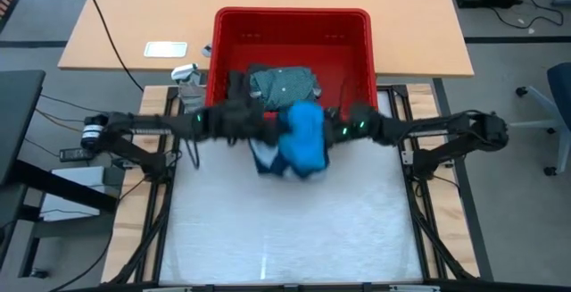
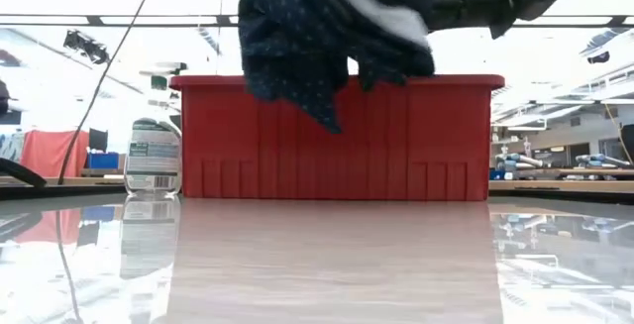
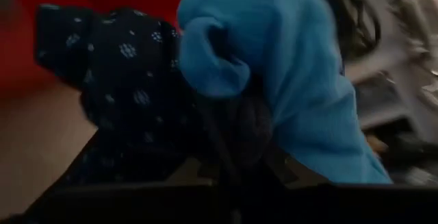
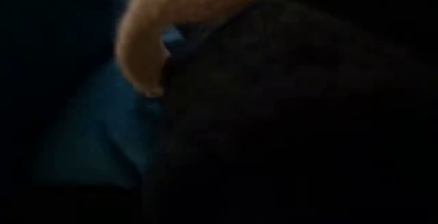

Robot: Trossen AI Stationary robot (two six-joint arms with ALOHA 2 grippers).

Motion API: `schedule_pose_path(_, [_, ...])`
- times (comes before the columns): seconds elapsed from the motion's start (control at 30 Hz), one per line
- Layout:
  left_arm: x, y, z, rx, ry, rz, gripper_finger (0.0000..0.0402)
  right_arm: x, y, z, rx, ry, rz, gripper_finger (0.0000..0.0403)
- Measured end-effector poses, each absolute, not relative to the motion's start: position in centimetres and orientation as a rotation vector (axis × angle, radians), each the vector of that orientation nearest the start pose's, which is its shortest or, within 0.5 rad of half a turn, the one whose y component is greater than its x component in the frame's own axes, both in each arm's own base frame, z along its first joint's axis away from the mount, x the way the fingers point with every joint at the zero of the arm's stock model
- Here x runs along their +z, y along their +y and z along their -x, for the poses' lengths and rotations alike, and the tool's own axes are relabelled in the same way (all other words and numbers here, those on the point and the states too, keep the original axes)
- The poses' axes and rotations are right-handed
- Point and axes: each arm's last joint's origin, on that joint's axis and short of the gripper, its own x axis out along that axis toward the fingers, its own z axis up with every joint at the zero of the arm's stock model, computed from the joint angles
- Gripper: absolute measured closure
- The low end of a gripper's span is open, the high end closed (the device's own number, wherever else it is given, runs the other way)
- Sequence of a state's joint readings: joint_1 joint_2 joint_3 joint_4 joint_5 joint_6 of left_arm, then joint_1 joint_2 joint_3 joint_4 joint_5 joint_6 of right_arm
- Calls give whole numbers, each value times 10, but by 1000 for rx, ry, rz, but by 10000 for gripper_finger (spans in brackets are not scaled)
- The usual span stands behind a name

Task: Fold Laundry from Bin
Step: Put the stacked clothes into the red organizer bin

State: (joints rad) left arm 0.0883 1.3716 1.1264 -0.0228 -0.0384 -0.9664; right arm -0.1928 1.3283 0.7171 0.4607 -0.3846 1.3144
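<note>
I hold the laundry (image 1: 299, 140) bundle aloft between both claws, over the bin (image 1: 357, 42) front rim; claw closure indeterminate. Risk: several garments tangled, one may slip onto the tabletop (image 1: 285, 229).

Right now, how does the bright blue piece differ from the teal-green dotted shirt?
The bright blue piece is plain and hangs lifted between both arms, over the bin's near rim; the teal-green dotted shirt is patterned and lies inside the bin. Both are soft, crumpled garments.
</note>
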Motion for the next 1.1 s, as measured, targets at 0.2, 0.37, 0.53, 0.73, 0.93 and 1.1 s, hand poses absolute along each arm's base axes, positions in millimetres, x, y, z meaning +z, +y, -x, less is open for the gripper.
schedule_pose_path(0.2, [382, 99, -309, 346, 86, 810, 363, 292, -101, -258, -46, -57, -1294, 283])
schedule_pose_path(0.37, [394, 163, -317, 392, 39, 730, 363, 324, -149, -251, -182, -165, -1193, 283])
schedule_pose_path(0.53, [373, 229, -339, 425, 72, 726, 363, 328, -197, -248, -453, -81, -1135, 283])
schedule_pose_path(0.73, [297, 281, -366, 389, 243, 917, 363, 288, -231, -236, -747, 236, -1222, 283])
schedule_pose_path(0.93, [233, 299, -375, 361, 402, 1059, 330, 248, -248, -233, -802, 437, -1264, 283])
schedule_pose_path(1.1, [239, 303, -371, 336, 408, 994, 274, 243, -247, -228, -848, 519, -1218, 171])
